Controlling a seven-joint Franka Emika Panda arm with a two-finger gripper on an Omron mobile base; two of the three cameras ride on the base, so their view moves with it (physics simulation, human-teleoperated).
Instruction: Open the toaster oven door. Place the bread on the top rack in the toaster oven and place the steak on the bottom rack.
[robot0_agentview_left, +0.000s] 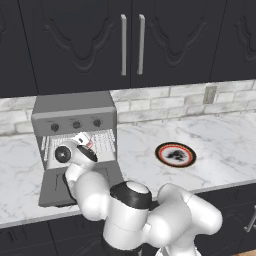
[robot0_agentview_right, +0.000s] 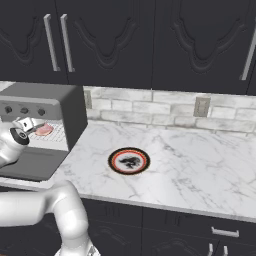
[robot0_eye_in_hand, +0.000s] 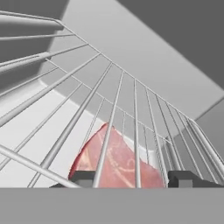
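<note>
Door (robot0_agentview_left: 70, 186) already down flat, plate (robot0_agentview_right: 129, 161) on the counter bare. Steak (robot0_eye_in_hand: 114, 162) sitting between the parted fingertips of the gripper (robot0_eye_in_hand: 131, 178) inside the oven (robot0_agentview_left: 75, 120), under rack wires. Can't spot the bread, so probably just letting go and backing out left.

One toaster oven (robot0_agentview_left: 75, 117), three knobs (robot0_agentview_left: 76, 124), one steak (robot0_eye_in_hand: 116, 164), one red-rimmed plate (robot0_agentview_left: 175, 154), two wall outlets (robot0_agentview_right: 201, 106)

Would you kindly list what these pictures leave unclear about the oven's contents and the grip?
- Golden-brown bread lump: I cannot find it; the white arm blocks much of the grey toaster oven interior in the left base view.
- Pinkish-red flat steak: the hand view's bottom edge cuts it off; which rack it lies on is unclear.
- Dark fingers: whether they touch the steak is unclear.
</note>
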